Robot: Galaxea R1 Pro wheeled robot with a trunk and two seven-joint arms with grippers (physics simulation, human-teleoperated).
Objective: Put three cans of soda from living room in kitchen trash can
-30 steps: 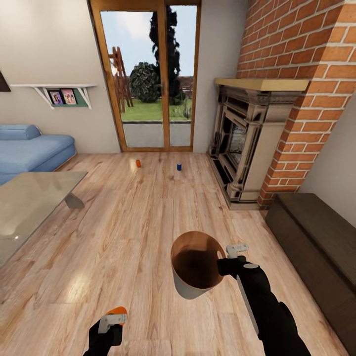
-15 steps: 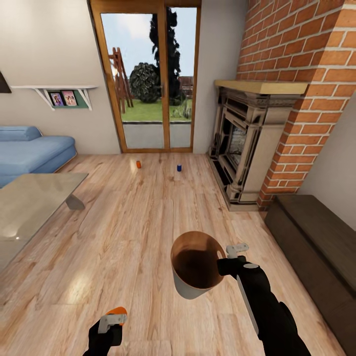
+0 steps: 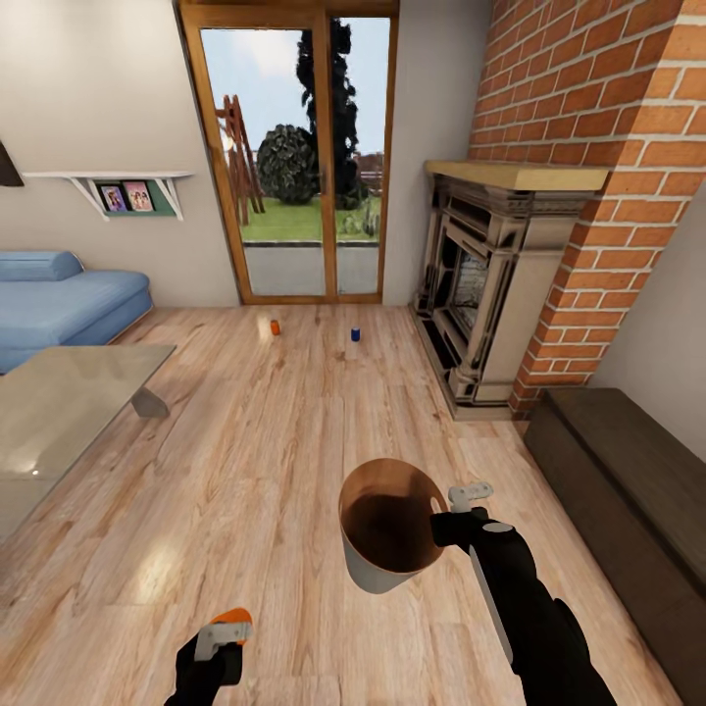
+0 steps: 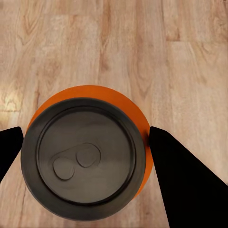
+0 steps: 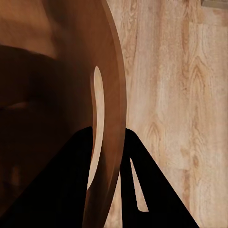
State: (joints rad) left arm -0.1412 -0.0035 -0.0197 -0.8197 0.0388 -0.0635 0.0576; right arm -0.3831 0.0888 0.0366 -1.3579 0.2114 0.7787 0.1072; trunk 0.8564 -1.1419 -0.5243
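Over the light wood plank floor (image 3: pixel 245 471), the right gripper (image 3: pixel 453 512) clamps the rim of a tapered white-grey bin with a smooth brown inside (image 3: pixel 387 529), its forearm slanting up. The left gripper (image 4: pixel 85 147) pinches a bright orange can with a round metal top (image 4: pixel 83 156). Near the wood-framed glass doors (image 3: pixel 294 157) stand another small orange can (image 3: pixel 276 326) and a dark blue can (image 3: pixel 356 333), well apart.
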